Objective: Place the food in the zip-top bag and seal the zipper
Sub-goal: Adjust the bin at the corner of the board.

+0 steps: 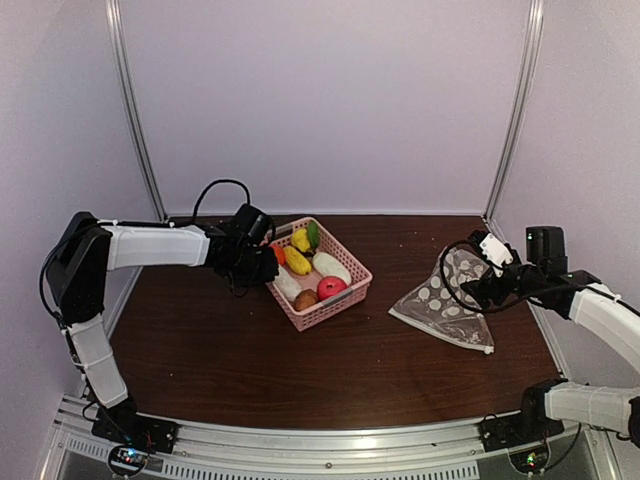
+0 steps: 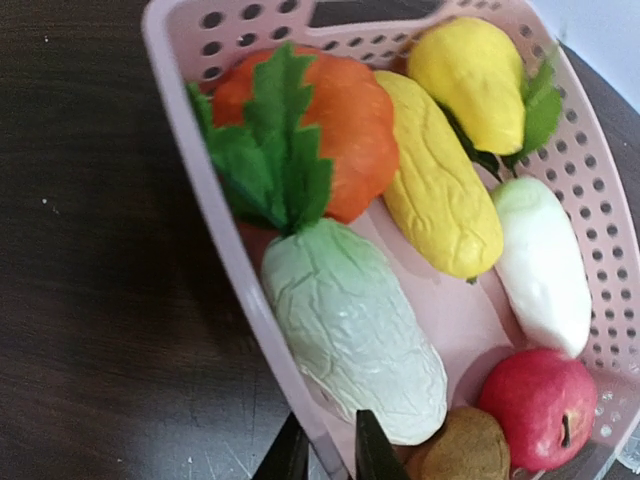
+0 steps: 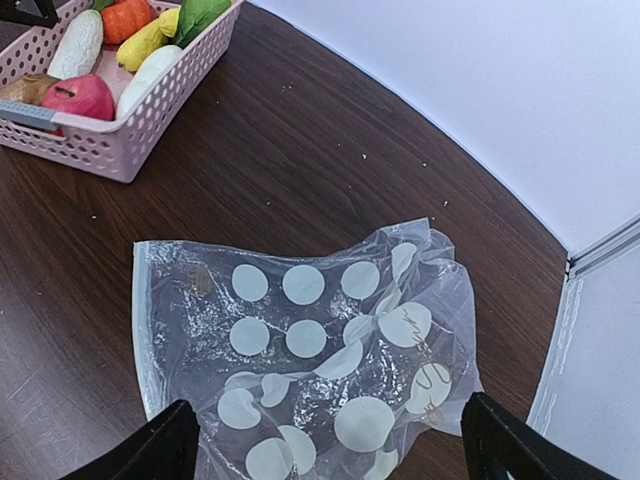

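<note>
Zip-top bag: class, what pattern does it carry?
The zip-top bag is clear with white polka dots; clearest in the right wrist view.

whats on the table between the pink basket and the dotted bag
Nothing, just bare dark table between the basket and the bag. The top view shows it, and the right wrist view too.

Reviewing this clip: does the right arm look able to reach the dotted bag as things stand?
Probably yes: its open end effector hovers directly over the bag, nothing lies between, and the basket sits well aside.
</note>
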You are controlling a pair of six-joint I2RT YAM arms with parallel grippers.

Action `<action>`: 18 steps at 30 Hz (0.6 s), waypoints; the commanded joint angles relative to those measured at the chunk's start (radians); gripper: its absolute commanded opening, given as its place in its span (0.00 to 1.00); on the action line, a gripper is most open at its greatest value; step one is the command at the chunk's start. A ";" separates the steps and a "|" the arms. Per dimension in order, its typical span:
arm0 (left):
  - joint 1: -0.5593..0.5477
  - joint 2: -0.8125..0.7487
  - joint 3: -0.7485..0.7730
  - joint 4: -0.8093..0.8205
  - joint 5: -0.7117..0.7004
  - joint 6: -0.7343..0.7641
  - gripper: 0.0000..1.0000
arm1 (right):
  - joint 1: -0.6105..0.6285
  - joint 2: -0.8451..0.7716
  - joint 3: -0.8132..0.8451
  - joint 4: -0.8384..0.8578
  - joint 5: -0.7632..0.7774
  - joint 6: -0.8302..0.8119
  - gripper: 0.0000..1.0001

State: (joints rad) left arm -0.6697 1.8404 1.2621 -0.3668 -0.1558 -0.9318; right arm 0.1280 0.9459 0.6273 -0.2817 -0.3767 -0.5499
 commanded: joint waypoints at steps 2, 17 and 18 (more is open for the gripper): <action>-0.001 -0.013 -0.027 -0.038 -0.001 0.071 0.13 | 0.005 -0.027 -0.009 -0.017 0.023 -0.003 0.92; 0.209 -0.127 -0.088 -0.108 -0.048 0.364 0.00 | 0.041 0.035 0.064 -0.157 -0.059 -0.063 0.85; 0.217 -0.123 -0.082 -0.106 -0.058 0.415 0.00 | 0.047 0.038 0.074 -0.175 -0.070 -0.068 0.83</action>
State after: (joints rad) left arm -0.4946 1.7496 1.1873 -0.4583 -0.1646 -0.6994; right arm 0.1551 0.9691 0.6491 -0.3595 -0.3923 -0.5819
